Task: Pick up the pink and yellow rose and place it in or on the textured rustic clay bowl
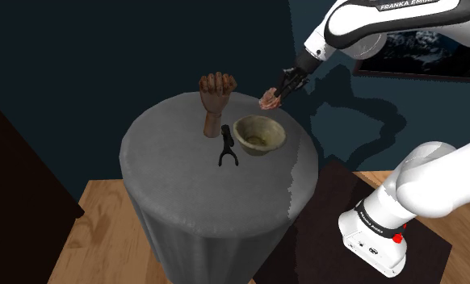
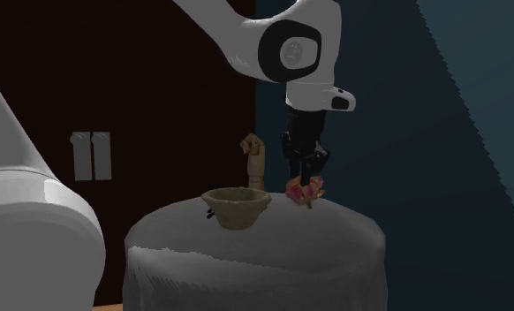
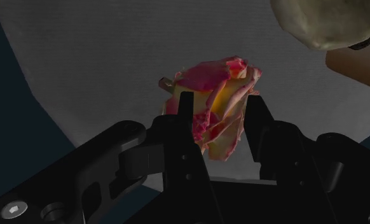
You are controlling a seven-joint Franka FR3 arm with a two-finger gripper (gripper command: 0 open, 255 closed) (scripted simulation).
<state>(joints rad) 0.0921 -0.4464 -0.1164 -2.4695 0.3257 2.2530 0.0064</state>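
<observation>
My black gripper [image 3: 220, 105] is shut on the pink and yellow rose [image 3: 219, 95], whose petals bulge out between the two fingers. In the shoulder view the gripper [image 1: 275, 98] holds the rose [image 1: 269, 101] in the air above the far right rim of the round table, just behind the clay bowl [image 1: 259, 134]. The second exterior view has the rose [image 2: 301, 189] hanging just over the tabletop, with the gripper [image 2: 305, 181] above it and the tan bowl [image 2: 236, 207] to its left. A part of the bowl's rough rim [image 3: 327, 22] lies ahead of the fingers.
A brown wooden hand model [image 1: 216, 101] stands upright behind the bowl. A small black forked object [image 1: 228, 150] sits left of the bowl. The grey round table [image 1: 177, 169] drops off all around. A framed picture [image 1: 427, 48] hangs on the dark wall.
</observation>
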